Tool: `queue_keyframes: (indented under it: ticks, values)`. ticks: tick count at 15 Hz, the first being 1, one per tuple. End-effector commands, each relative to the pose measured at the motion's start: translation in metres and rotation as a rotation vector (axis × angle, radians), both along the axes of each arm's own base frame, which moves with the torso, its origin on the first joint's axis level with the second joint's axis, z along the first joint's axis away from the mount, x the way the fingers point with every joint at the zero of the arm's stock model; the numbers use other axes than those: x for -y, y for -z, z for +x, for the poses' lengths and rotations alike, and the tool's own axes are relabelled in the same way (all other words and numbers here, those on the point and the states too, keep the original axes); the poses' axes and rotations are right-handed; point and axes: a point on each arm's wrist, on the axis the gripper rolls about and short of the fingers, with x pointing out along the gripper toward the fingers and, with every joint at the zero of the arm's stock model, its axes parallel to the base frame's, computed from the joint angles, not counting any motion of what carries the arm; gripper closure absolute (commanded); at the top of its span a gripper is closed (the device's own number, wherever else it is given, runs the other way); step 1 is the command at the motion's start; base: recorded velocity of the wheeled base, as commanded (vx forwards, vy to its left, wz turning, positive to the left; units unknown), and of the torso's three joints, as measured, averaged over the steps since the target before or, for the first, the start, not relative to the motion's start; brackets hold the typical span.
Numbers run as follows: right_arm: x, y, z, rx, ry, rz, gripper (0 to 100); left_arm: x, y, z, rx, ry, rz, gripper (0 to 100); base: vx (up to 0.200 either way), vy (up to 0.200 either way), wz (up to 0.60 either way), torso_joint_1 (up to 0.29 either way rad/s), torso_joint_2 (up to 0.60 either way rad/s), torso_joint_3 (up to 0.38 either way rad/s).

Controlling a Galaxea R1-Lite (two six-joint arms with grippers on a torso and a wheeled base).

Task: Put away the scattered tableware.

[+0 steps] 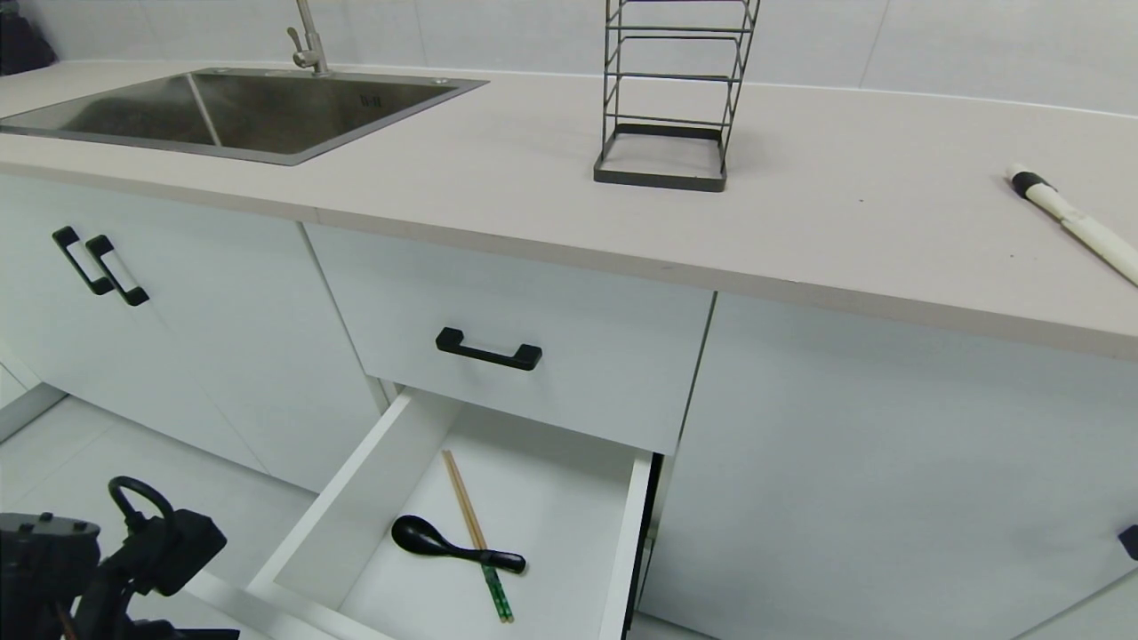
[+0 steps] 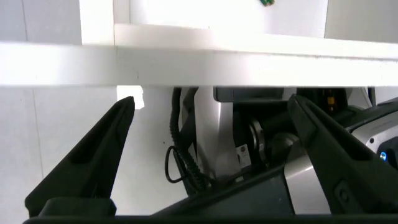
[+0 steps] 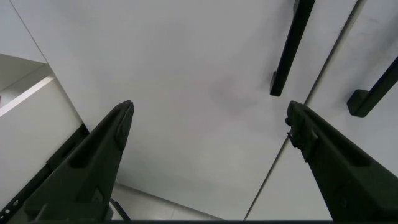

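An open lower drawer (image 1: pixel 633 533) holds a black spoon (image 1: pixel 444 544) lying across a pair of wooden chopsticks (image 1: pixel 462 500) with green tips. My left arm (image 1: pixel 133 551) is low at the drawer's front left corner. In the left wrist view my left gripper (image 2: pixel 211 102) is open and holds nothing, just below the drawer's white front edge (image 2: pixel 186 62); a green chopstick tip (image 2: pixel 267 2) peeks beyond that edge. My right gripper (image 3: pixel 210 109) is open too, facing a white cabinet door (image 3: pixel 186 93) with nothing between its fingers.
On the counter are a steel sink (image 1: pixel 240 107) at the back left, a dark wire rack (image 1: pixel 667 98) in the middle and a white utensil with a black band (image 1: pixel 1076 222) at the right. A closed drawer with a black handle (image 1: pixel 487 349) sits above the open one.
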Motion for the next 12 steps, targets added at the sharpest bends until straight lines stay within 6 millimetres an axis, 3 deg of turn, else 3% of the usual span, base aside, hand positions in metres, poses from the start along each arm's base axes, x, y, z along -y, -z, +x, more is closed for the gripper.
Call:
queue_keyframes:
  ticks: [1,12]
  values:
    - [0.0,0.0,0.0,-0.002,-0.001,-0.001,0,0.001,0.003,0.005,-0.015,0.004,0.005,0,0.0,0.0,0.0,0.0,0.0,0.0]
    - [0.0,0.0,0.0,-0.002,-0.001,-0.001,0,0.008,0.008,0.031,0.06,0.036,0.0,0,0.0,0.0,0.0,0.0,0.0,0.0]
